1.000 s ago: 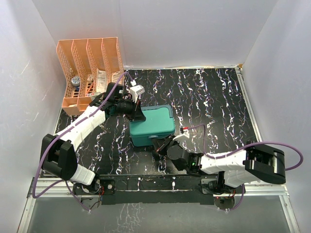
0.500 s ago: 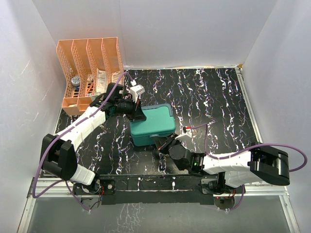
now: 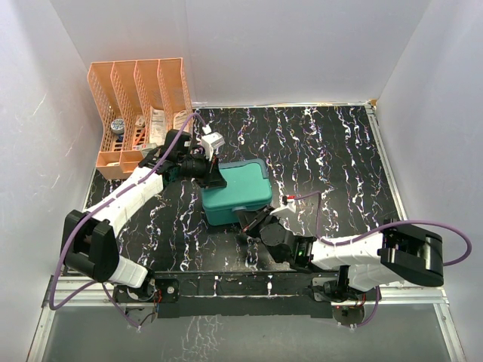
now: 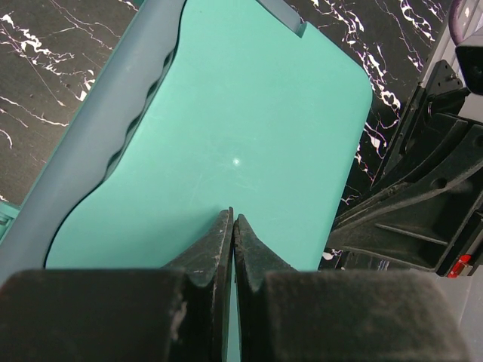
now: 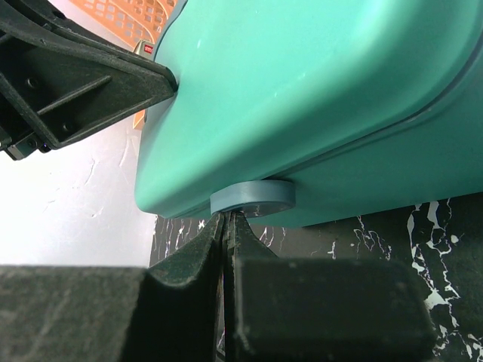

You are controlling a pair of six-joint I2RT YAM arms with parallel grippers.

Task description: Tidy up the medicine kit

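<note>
The teal medicine kit box [image 3: 235,194] sits lid-down-shut near the middle-left of the black marbled desk [image 3: 332,151], lid seated flat on the base as far as I can see. My left fingers [image 4: 232,234] are clenched together with nothing between them, tips resting on or just over the lid's near-left end — my guess is I'm pinning the box so it doesn't slide. My right fingers [image 5: 225,226] are also pressed closed on nothing, tips just under the grey-blue round latch tab [image 5: 253,197] at the box's front seam — placed low like that, I judge, to work the latch either way. A shut lid fits both a kit about to be opened and one just packed and closed; can't tell which.

Outward: the orange slotted file rack [image 3: 139,113] stands at the desk's far-left corner, only a small gap from the box, with small medicine items in its slots — too small to name. My left arm lies between rack and box, so that side is tight. The box's front edge is crowded by my right wrist. Right half of the desk is open room; white walls close in on left, back and right.
</note>
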